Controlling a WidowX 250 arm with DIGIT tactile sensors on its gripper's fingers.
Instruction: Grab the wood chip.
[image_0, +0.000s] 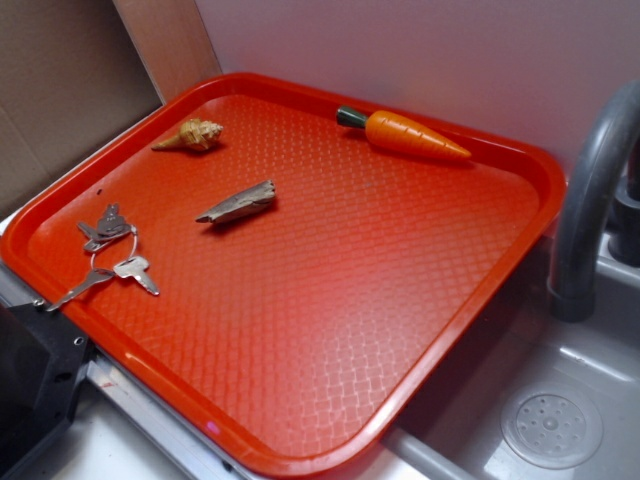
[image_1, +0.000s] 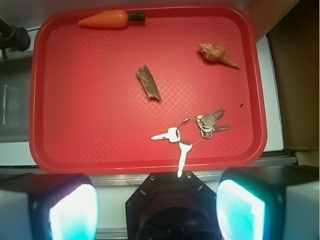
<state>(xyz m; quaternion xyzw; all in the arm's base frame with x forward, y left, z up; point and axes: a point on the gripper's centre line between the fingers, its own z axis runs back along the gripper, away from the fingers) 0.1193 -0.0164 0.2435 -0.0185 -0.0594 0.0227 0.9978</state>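
The wood chip (image_0: 238, 203) is a small grey-brown jagged sliver lying flat on the red tray (image_0: 330, 330), left of its middle. In the wrist view the wood chip (image_1: 148, 82) lies near the tray's (image_1: 100, 140) centre. My gripper (image_1: 156, 210) is open and empty, high above the tray's near edge, well apart from the chip. Its two fingers (image_1: 70, 212) show at the bottom corners of the wrist view with a wide gap between them. The gripper is not seen in the exterior view.
An orange toy carrot (image_0: 405, 134) lies at the tray's far side. A tan spiral seashell (image_0: 192, 134) lies at the far left. Silver keys on a ring (image_0: 110, 255) lie at the left edge, hanging over the rim. A sink with a grey faucet (image_0: 590, 200) is to the right.
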